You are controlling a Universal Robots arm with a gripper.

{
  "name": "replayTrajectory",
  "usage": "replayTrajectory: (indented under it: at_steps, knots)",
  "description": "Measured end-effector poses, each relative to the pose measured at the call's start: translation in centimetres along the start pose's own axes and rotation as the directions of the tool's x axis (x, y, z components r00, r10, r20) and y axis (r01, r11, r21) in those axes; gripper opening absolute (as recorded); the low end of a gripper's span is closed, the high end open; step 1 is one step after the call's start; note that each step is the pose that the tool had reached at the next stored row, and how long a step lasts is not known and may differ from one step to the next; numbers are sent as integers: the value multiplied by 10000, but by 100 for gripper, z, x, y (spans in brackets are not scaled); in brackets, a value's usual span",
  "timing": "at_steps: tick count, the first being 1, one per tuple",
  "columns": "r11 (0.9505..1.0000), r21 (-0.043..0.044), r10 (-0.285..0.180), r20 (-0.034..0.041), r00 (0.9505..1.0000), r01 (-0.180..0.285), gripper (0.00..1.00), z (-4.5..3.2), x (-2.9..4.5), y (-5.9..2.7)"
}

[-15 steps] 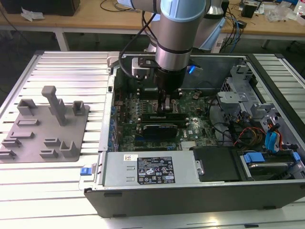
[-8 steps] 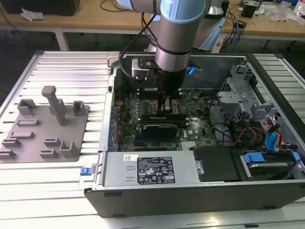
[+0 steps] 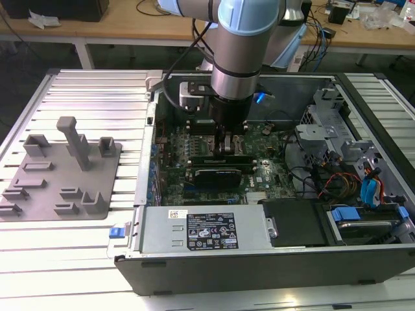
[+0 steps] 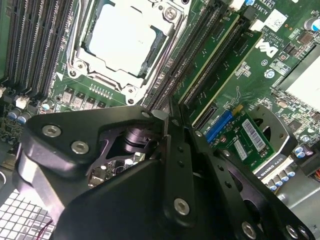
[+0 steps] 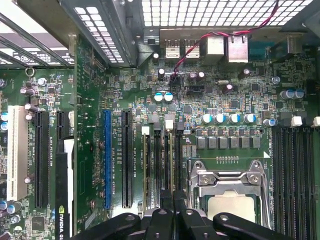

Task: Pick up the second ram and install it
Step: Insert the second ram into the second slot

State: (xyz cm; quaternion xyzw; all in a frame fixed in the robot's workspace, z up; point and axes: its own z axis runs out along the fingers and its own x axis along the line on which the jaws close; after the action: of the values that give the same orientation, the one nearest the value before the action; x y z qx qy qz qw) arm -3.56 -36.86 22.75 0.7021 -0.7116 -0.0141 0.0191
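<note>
1. Sitting on a ribbed metal table point(image 3: 78, 91), an open computer case point(image 3: 259, 259) takes up the exterior view's right and middle, its lid off and the insides showing.
2. The arm point(image 3: 243, 45) comes down from above into the case, over the motherboard point(image 3: 269, 146).
3. A grey holder plate point(image 3: 61, 175) with raised blocks lies on the table at the exterior view's left, well apart from the case.
4. The motherboard point(image 5: 125, 90) carries a processor socket point(image 4: 122, 37) with memory slots on both sides of it.
5. The gripper point(image 3: 230, 146) is low over the slots just beside the socket; in the first wrist view its fingertips point(image 5: 172, 212) stand close together over those slots.
6. The ram point(image 5: 172, 160) shows as a thin edge standing upright in the slot bank, running up from between the fingertips. Whether the fingers clamp it or merely press on it, I cannot tell.
7. In the second wrist view two green sticks point(image 4: 220, 55) sit in slots on the far side of the gripper body point(image 4: 165, 200).
</note>
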Motion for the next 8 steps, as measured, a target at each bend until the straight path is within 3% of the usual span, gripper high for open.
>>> replayTrajectory:
  at_steps: [1,2,4,8]
  knots:
    - [10000,-1,0,-1,10000,0,10,0,0,0]
    - [10000,-1,0,-2,10000,0,17,1,0,0]
    - [10000,1,0,3,10000,0,17,-7,0,0]
    - [10000,0,0,5,10000,0,17,-168,2,8]
